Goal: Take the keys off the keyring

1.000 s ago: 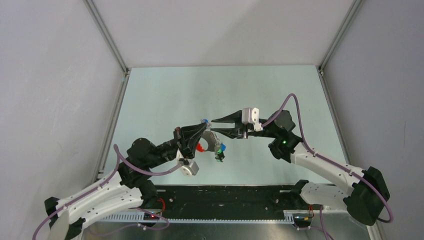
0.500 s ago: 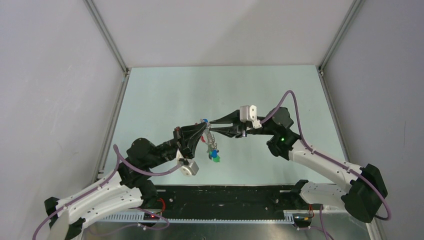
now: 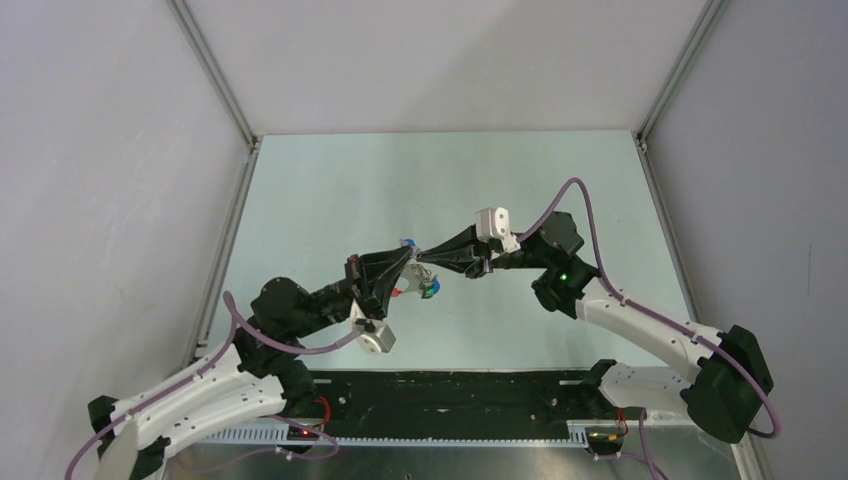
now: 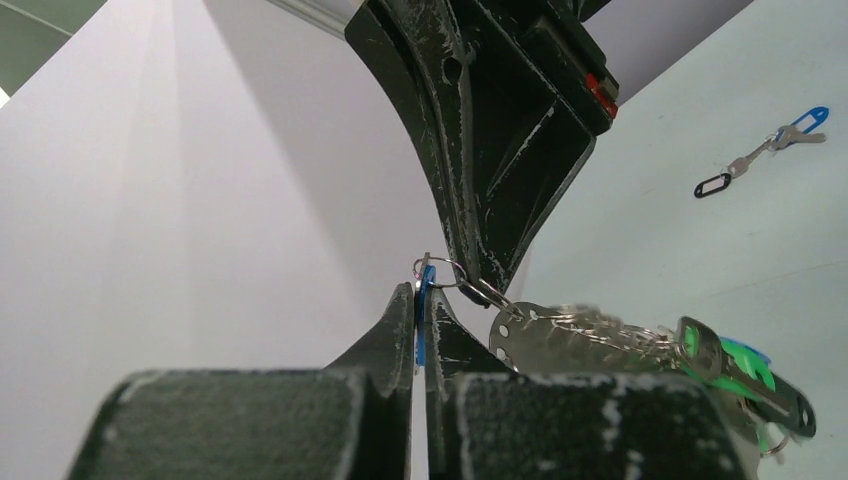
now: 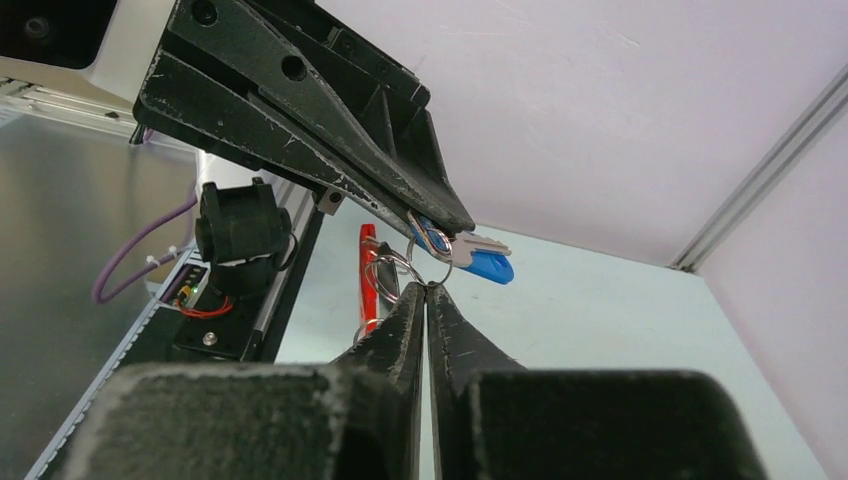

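Left claw [image 4: 420, 300] is clamped on a blue key [image 5: 485, 265]. Right claw [image 5: 427, 292], tip to tip with it, is closed, pinching the keyring [image 5: 367, 262] wire. Other keys [image 4: 740, 365] dangle just beside the tips. Light, stiff, slippery metal, I judge: grip the key's flat head and the ring near its split.

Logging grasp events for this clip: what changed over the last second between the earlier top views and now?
The right gripper moved in toward the left gripper and closed its open jaws, apparently onto the keyring. The hanging keys swung up closer to both grippers. The left gripper stayed put, shut on the blue-capped key.
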Motion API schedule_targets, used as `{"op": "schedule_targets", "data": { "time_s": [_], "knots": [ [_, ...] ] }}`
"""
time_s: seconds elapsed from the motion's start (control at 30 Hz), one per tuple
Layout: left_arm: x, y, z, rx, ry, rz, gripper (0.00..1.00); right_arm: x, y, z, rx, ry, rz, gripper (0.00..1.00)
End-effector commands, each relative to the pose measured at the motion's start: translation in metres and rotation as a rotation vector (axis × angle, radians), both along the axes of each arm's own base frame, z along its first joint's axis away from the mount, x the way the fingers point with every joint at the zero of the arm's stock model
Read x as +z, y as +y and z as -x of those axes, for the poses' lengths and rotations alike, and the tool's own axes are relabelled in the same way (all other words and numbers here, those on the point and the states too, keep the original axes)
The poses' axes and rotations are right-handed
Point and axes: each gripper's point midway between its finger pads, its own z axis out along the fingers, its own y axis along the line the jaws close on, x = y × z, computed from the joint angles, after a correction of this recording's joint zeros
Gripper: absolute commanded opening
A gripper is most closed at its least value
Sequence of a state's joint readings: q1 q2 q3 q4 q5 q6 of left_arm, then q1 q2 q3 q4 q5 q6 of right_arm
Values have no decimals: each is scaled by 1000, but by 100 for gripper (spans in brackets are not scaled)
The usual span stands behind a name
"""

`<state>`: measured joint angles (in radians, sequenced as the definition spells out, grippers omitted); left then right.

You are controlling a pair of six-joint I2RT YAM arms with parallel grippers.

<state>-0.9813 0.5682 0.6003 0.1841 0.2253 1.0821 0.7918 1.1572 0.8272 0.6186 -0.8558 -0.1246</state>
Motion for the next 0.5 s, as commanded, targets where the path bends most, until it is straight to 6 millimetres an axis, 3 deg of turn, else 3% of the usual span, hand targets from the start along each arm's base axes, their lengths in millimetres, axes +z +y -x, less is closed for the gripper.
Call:
{"op": "schedule_targets", "data": {
  "time_s": [0.0,0.47],
  "knots": [
    [26,7,5,3,-74,73,0,15,0,7,37,-7,-20,1],
    [20,10,-3,49,-72,60,0,29,-14,8,42,141,-39,0]
  ]
}}
